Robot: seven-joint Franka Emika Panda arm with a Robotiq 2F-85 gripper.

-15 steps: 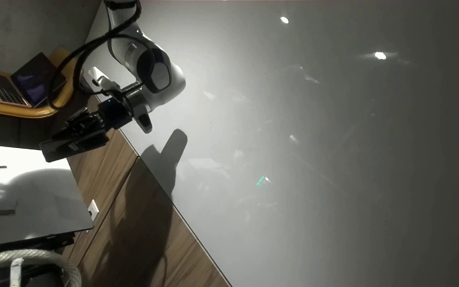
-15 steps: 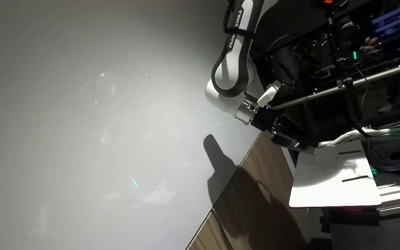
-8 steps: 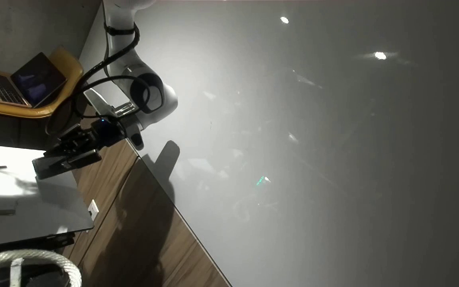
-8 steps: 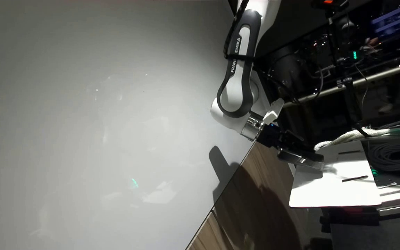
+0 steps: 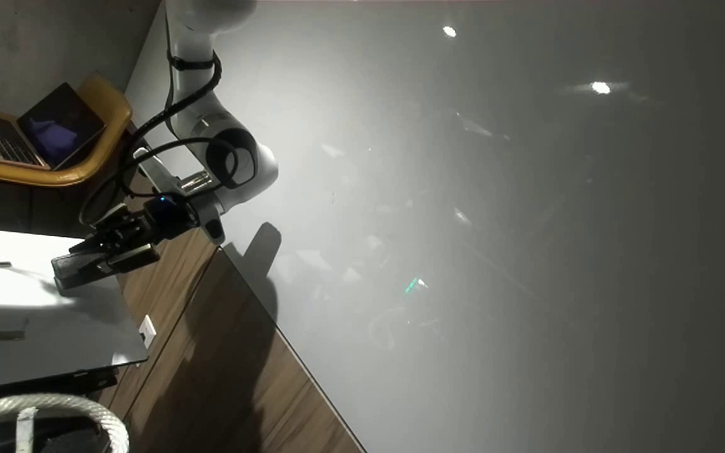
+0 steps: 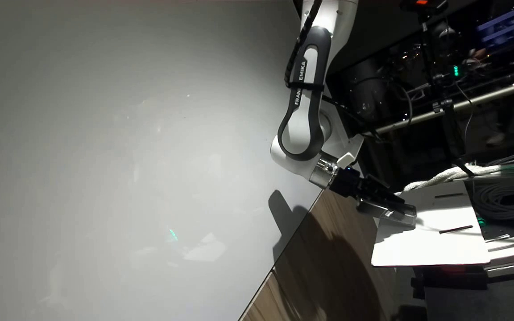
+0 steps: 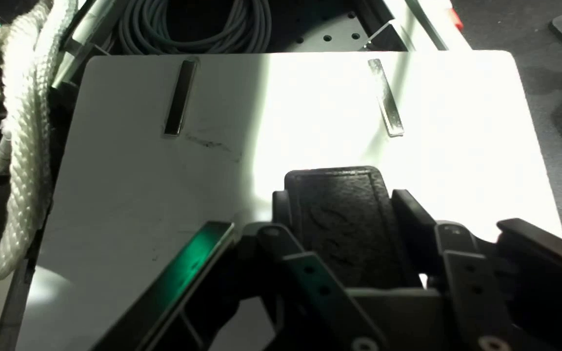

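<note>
Black rectangular block, one: rounded corners, rimmed face with faint raised marks, held over a smooth white panel (whether they touch, cannot tell). Gripper clamped on the block's sides, two dark finger pads, one per side. Panel, one, round-cornered, with two narrow shiny strips; past its edges, one grey cable coil and thick white braided rope.
</note>
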